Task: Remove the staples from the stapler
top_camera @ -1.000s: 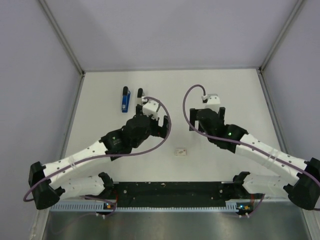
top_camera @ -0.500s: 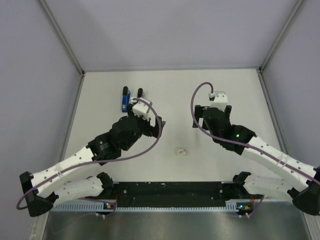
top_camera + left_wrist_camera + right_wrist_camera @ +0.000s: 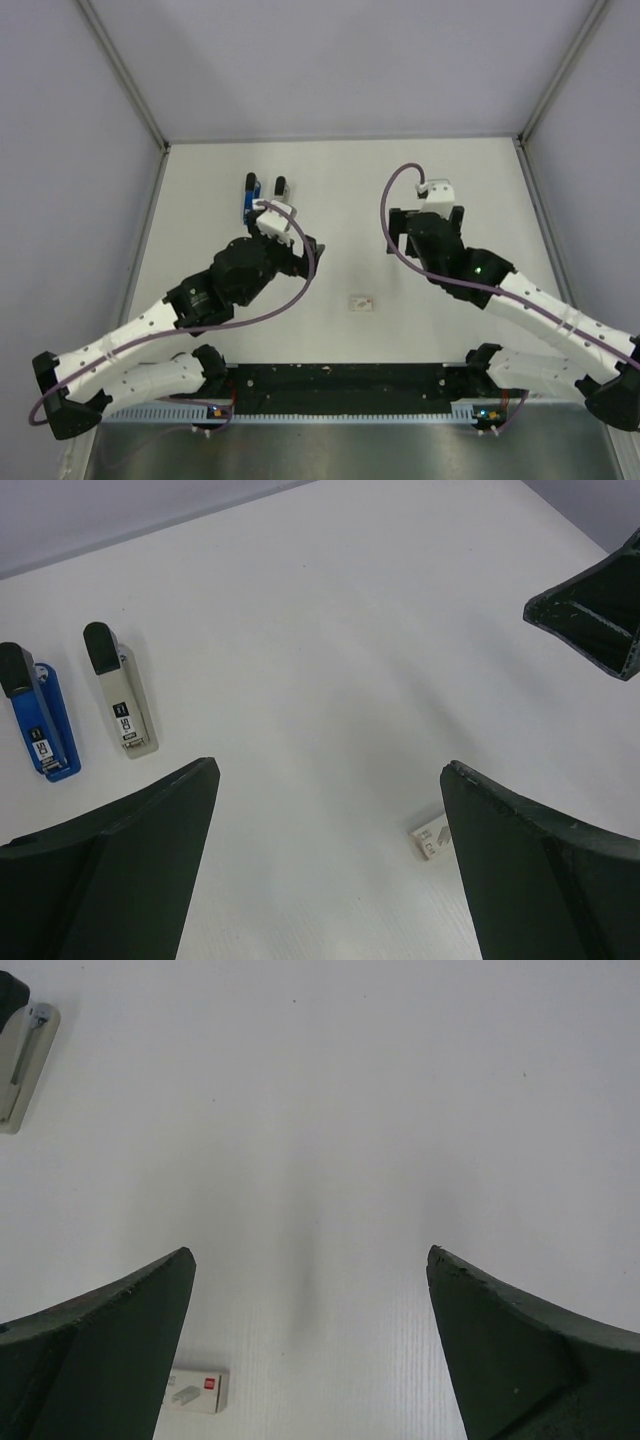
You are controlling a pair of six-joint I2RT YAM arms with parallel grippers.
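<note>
**A:** Where does the stapler (image 3: 40, 725) sit?

**B:** Upper left of the left wrist view, flat on the desk (image 3: 330, 600); blue body, black end pointing up the frame; just beside it, not touching, lies a grey stapler-shaped piece (image 3: 122, 708) with the same black end.

**A:** And the arms?

**B:** The left gripper (image 3: 330, 768) is spread wide with nothing between its fingers; the stapler lies off to the left of its span, not inside it. The right gripper (image 3: 308, 1253) is equally wide and empty, over bare desk; a small white box (image 3: 195, 1392) shows at the lower left of its view.

**A:** What worries you from here?

**B:** The two look-alikes lie so near each other that a wide approach could close on the grey piece, or straddle both; a finger coming down between them might shove one sideways. The stapler is also slim and low; I'd guess the fingers could scrape the desk and skid it away rather than lift it. Later on, a tilted grip could scatter the staples.
</note>
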